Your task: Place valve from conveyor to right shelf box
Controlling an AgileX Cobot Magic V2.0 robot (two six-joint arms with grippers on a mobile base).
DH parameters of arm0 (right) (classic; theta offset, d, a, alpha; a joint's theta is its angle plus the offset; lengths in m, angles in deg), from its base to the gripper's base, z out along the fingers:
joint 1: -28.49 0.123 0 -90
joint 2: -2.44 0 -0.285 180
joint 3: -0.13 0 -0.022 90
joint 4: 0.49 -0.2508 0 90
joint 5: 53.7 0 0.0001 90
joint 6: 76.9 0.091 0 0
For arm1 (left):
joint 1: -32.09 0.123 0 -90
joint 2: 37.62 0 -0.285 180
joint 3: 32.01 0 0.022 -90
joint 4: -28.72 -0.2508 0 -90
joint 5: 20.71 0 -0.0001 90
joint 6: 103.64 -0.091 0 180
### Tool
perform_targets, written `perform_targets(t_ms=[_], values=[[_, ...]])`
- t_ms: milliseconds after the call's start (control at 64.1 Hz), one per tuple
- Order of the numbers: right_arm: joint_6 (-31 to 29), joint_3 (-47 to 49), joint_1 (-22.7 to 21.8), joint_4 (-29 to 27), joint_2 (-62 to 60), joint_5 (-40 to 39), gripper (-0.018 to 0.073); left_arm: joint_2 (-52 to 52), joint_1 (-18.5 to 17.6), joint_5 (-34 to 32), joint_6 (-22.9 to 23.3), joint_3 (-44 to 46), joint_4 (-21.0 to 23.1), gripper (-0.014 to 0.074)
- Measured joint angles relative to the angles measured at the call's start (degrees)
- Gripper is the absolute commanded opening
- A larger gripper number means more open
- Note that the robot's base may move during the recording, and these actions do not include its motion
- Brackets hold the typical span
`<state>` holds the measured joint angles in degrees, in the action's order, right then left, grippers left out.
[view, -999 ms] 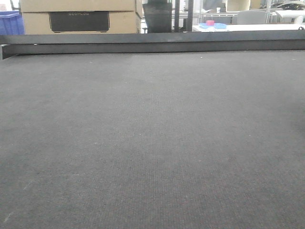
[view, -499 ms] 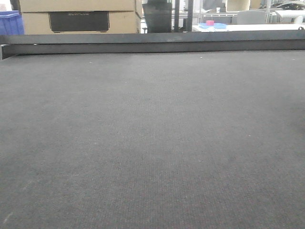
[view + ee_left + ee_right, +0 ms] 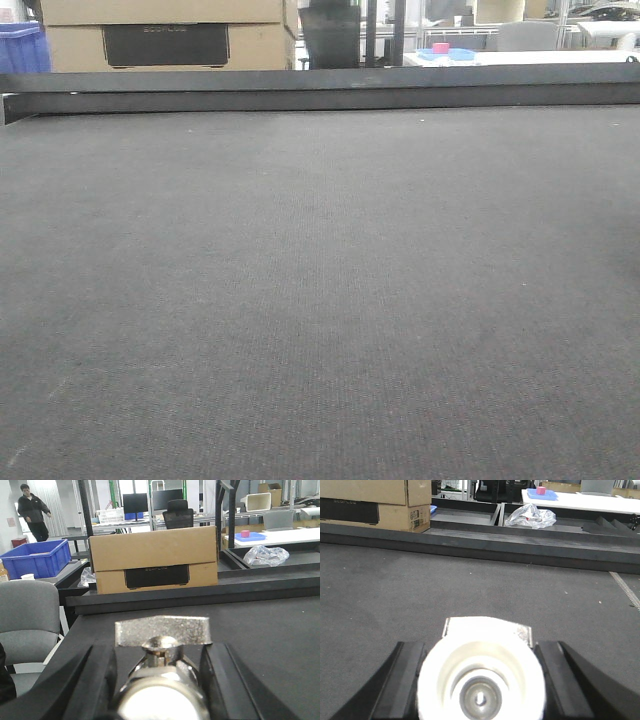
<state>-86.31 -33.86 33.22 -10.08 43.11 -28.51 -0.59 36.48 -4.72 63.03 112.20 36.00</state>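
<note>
Valve (image 3: 161, 630), a small shiny silver-metal fitting with a flat lever, is held over the wide dark grey woven conveyor (image 3: 320, 300), this side of its long black metal rail (image 3: 320, 90)! Left pincer (image 3: 159, 660) is closed on its body, lever upright, probably so it can't roll. Right pincer (image 3: 480, 650) likewise squeezes a second white-capped valve (image 3: 481, 680), and none lies loose in the front view.

valve (image 3: 161, 675): two, the second valve (image 3: 481, 680) in the right wrist view
conveyor (image 3: 320, 300): one
cardboard box (image 3: 155, 550): two
blue crate (image 3: 35, 559): one
clear plastic bag (image 3: 267, 555): two
monitor (image 3: 135, 502): two, with a second monitor (image 3: 167, 496) beside it
person (image 3: 32, 510): one
pink cube (image 3: 245, 533): one
</note>
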Motion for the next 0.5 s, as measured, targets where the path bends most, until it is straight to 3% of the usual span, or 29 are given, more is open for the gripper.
perform_targets(t_ms=[499], values=[[0.0, 0.0, 0.0, 0.0, 0.0, -0.11, -0.0153, 0.0, 0.0, 0.0, 0.0, 0.0, 0.0, -0.0111]])
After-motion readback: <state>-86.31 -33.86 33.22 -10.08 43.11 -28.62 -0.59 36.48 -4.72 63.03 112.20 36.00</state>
